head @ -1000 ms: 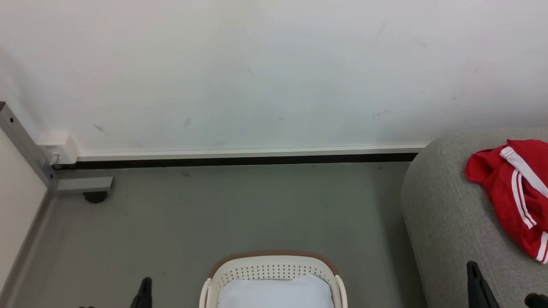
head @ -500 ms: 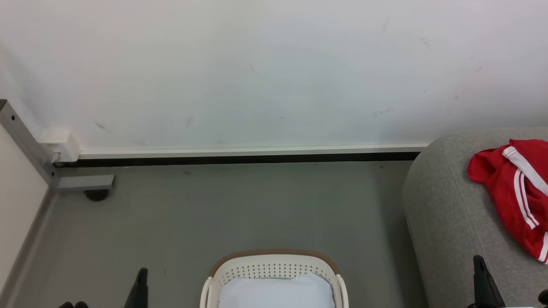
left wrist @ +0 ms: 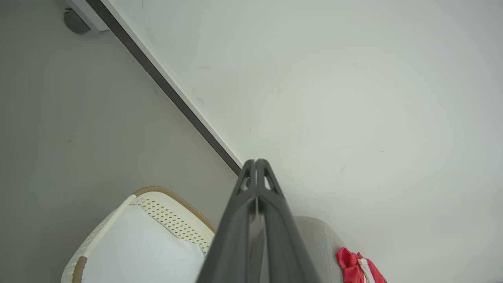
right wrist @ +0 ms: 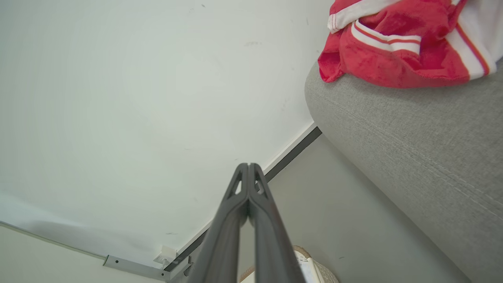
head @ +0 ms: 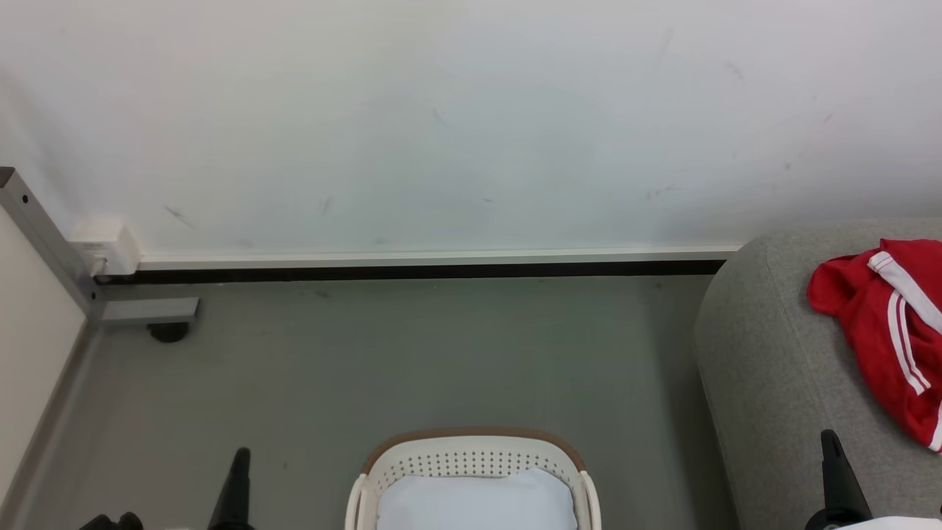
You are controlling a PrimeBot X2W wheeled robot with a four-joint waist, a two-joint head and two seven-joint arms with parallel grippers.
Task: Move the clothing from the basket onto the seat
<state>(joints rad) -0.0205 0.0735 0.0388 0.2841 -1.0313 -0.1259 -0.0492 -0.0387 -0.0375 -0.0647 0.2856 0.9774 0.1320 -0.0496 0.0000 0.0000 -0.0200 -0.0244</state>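
Note:
The red clothing with white stripes lies crumpled on the light grey seat at the right; the right wrist view has the clothing on the seat too. The cream basket with its brown rim stands on the floor at bottom centre, a pale white cloth lying inside it. My left gripper is shut and holds nothing, low at the left of the basket. Over the seat's front part, my right gripper is shut and holds nothing. Each wrist view has its fingers pressed together, left gripper, right gripper.
A white wall with a dark skirting strip runs across the back. A grey metal frame leg with a foot and a white socket box stand at the far left. Grey floor lies between wall and basket.
The head view has shifted slightly, so the scene sits a little higher and to the right. Both gripper tips sit higher in the picture. The clothing and basket have not moved.

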